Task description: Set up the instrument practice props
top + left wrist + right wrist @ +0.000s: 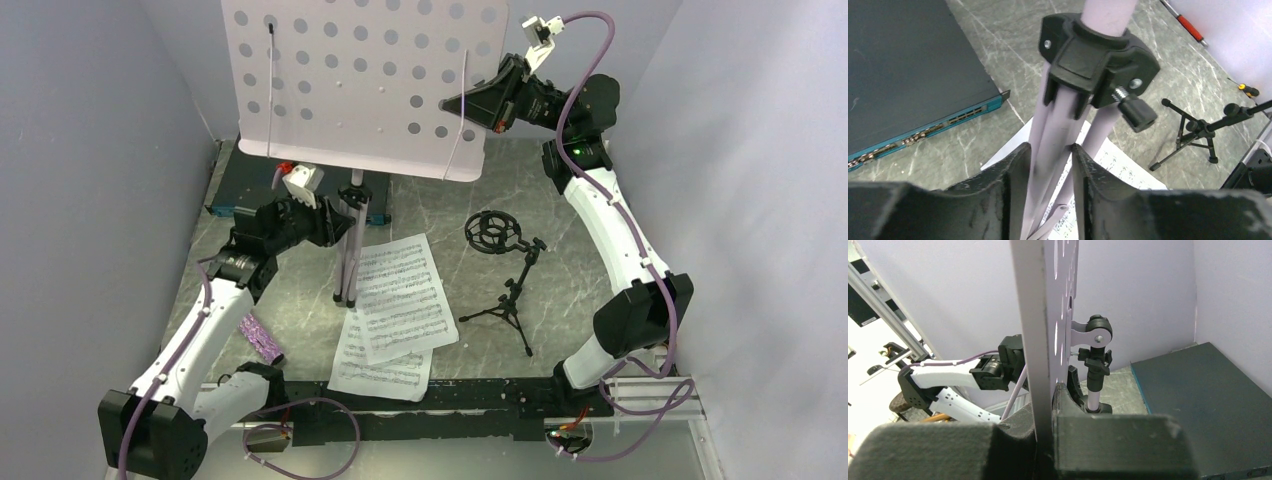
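Far left of the overhead view: the box [235,185] lies flat against the back wall, its blue edge facing forward. Just in front, the left arm reaches in and the left tool [335,222] is at the stand's [360,70] legs. The left wrist view has it close up: the left tool [1050,150] has a finger [1015,170] on either side of the lilac legs [1058,125], which are folded together into one bundle below the black collar and fill the gap. That's a pinch on the legs.

Lower left, the mic [262,340] lies on its side on the counter [580,260], beside the left arm and well apart from everything else.

In the centre, the stand is upright, its perforated desk filling the top of the frame and its feet down at the edge of the pages [400,290]. The two pages lie flat, overlapping, running toward the near edge.

Right of them, the mic stand [510,295] is up on its spread tripod, boom tilted, with a black ring mount at the upper end. It is clear of the pages.

Upper right: the right tool [455,105] is on the desk's right edge. The right wrist view confirms it: the right tool [1050,390] is pressed together with the thin plate [1038,315] clamped between its fingers.
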### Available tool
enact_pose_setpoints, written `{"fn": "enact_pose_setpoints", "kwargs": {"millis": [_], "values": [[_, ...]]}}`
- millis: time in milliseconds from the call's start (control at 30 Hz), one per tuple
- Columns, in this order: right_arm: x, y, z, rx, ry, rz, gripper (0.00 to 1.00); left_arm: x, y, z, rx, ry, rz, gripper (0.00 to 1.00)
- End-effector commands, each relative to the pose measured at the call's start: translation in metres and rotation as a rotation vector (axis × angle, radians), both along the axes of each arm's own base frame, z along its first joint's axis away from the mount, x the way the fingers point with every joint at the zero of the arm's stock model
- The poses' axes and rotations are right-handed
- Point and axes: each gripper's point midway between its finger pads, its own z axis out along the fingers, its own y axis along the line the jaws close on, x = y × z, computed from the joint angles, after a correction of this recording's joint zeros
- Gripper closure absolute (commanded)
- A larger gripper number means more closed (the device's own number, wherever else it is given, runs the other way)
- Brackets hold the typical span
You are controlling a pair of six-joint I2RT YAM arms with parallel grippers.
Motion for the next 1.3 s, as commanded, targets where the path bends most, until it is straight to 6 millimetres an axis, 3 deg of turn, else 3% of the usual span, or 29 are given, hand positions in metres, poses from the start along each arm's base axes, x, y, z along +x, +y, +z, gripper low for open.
{"fn": "enact_pose_setpoints", "kwargs": {"millis": [0,300,500,933,1100,1267], "values": [[-0.051,-0.016,0.084,0.143,-0.330,-0.048,1.00,0.006,-0.003,0.012,0.002,-0.057,-0.031,0.65],[-0.053,-0.013,0.085,0.142,-0.327,-0.042,1.00,0.008,0.000,0.013,0.017,-0.050,-0.022,0.97],[-0.059,-0.009,0.089,0.133,-0.341,-0.030,1.00,0.005,0.006,0.032,0.021,-0.073,0.013,0.97],[-0.085,-0.003,0.105,0.139,-0.389,0.017,1.00,-0.015,0.034,0.105,-0.054,-0.280,0.175,0.97],[-0.091,-0.002,0.109,0.136,-0.408,0.021,1.00,-0.011,0.027,0.119,-0.097,-0.322,0.146,0.97],[-0.095,-0.002,0.110,0.121,-0.428,0.020,1.00,0.010,0.011,0.121,-0.168,-0.338,0.096,0.97]]}}
